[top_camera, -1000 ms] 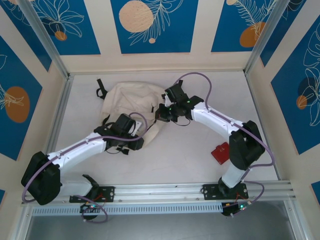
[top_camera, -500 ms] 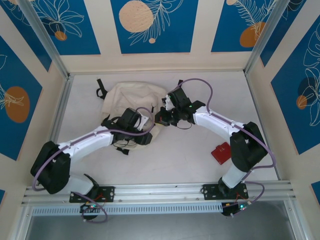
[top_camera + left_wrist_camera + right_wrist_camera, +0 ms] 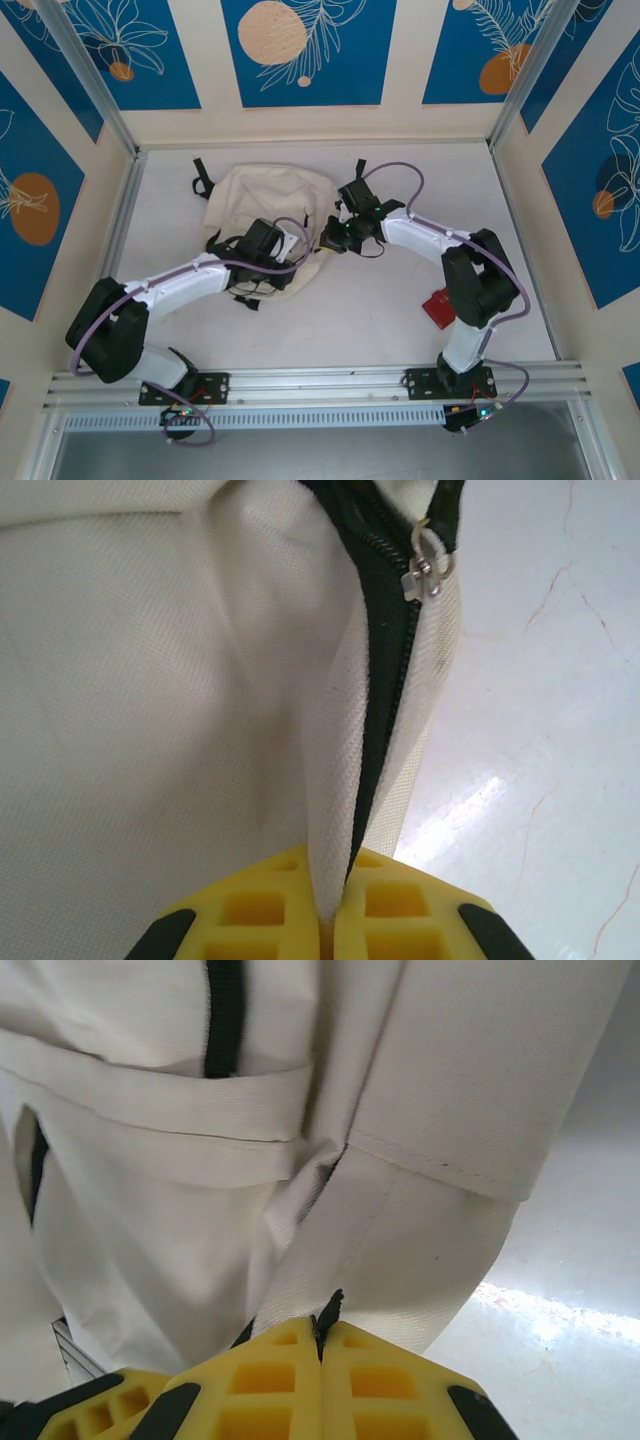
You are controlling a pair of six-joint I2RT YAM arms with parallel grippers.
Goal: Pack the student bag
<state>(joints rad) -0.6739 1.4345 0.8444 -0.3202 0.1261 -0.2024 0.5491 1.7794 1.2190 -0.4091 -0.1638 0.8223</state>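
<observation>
- My left gripper has its jaws pressed together on a fold of the bag, pinching the cream cloth right beside the zip. I judge this hold is meant to keep the cloth taut along the zip line.
- My right gripper is also clamped, at the bag's near-right corner. A thin black bit sticks up between the pads, with cream cloth around it. I cannot tell whether it is a strap end, zip tape or a tab.
- With both holds on the same edge of the bag, close together, I read this as bracing one side while the other works the opening, so the soft cloth does not just slide about.
- The zip pull is further up the zip, its black tab drawn out toward my right gripper, well apart from my left pads.
- The bag lies flat on the table, toward the far left, its black straps poking out at the far side.
- The stretch of zip I can see looks closed. The inside of the bag is hidden, so I cannot say whether anything is in it.
- A red item lies on the table by my right arm, outside the bag, likely waiting to be packed.
</observation>
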